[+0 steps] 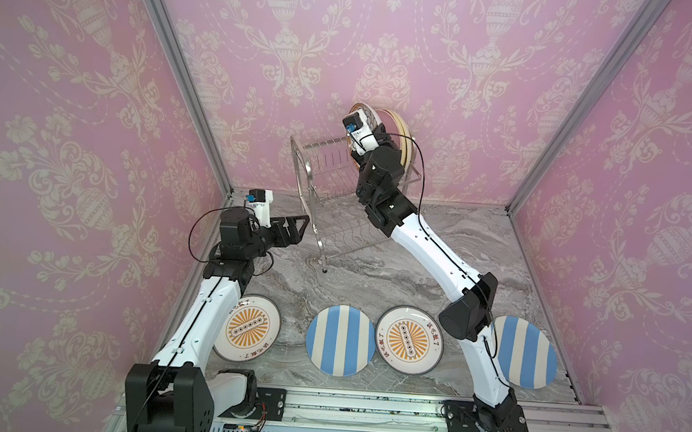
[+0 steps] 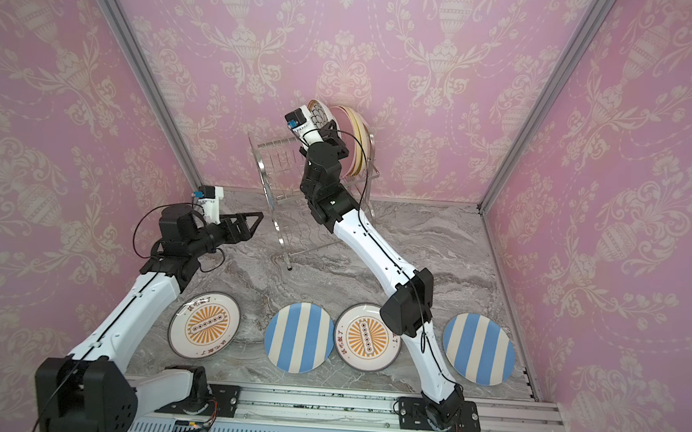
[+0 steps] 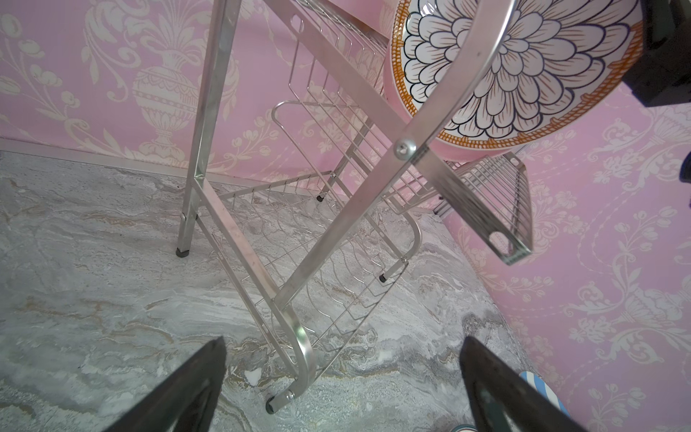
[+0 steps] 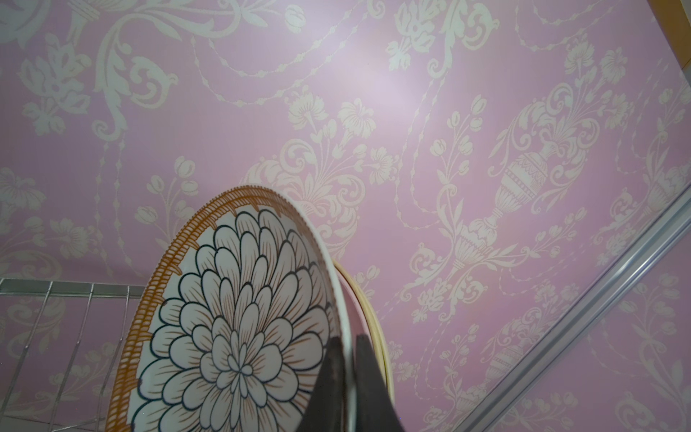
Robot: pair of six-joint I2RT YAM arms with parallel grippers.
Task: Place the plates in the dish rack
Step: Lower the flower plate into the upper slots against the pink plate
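You've got the silver wire dish rack [image 1: 329, 191] at the rear of the desk [image 1: 373, 277]. The petal-patterned plate [image 4: 239, 336] stands on edge at its upper tier, with cream-rimmed plates [image 1: 404, 137] just behind. Flat along the front lie the left sunburst plate [image 1: 249, 329], left striped plate [image 1: 340, 341], right sunburst plate [image 1: 406, 340] and right striped plate [image 1: 530, 353].

You are seeing the dish rack [image 3: 207, 112] gleaming as polished metal, the petal plate [image 3: 542, 74] shining glazed, the worktop [image 3: 93, 262] beneath the rack looking marbled.

The dish rack [image 3: 207, 112] stood at the back of the table [image 1: 373, 277], near the rear wall. At the right end of its upper tier the petal-patterned plate [image 3: 542, 74] stood on edge, with other plates [image 1: 402, 135] on edge just right of it. Along the table's front edge, left to right, lay the left sunburst plate [image 1: 251, 329], left striped plate [image 1: 340, 341], right sunburst plate [image 1: 408, 339] and right striped plate [image 1: 528, 350].
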